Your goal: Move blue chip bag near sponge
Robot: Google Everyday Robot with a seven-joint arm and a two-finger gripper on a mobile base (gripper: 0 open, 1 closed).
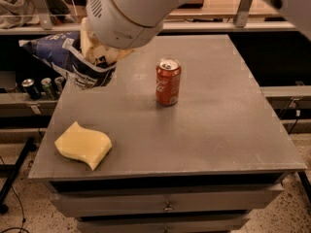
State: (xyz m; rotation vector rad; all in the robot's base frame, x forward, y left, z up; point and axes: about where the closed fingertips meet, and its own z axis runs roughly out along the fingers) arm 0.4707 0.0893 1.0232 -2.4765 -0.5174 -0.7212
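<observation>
The blue chip bag (63,57) is a crinkled navy foil bag with white lettering. It hangs in the air over the table's far left edge, held by my gripper (99,55). The gripper's pale fingers are closed on the bag's right end, under the big white arm housing (126,13). The sponge (83,145), a pale yellow wavy foam block, lies flat at the table's front left corner, well below and in front of the bag.
A red soda can (168,81) stands upright near the middle of the grey table (209,130). Several cans (41,87) stand on a lower shelf left of the table. Drawers run under the table's front edge.
</observation>
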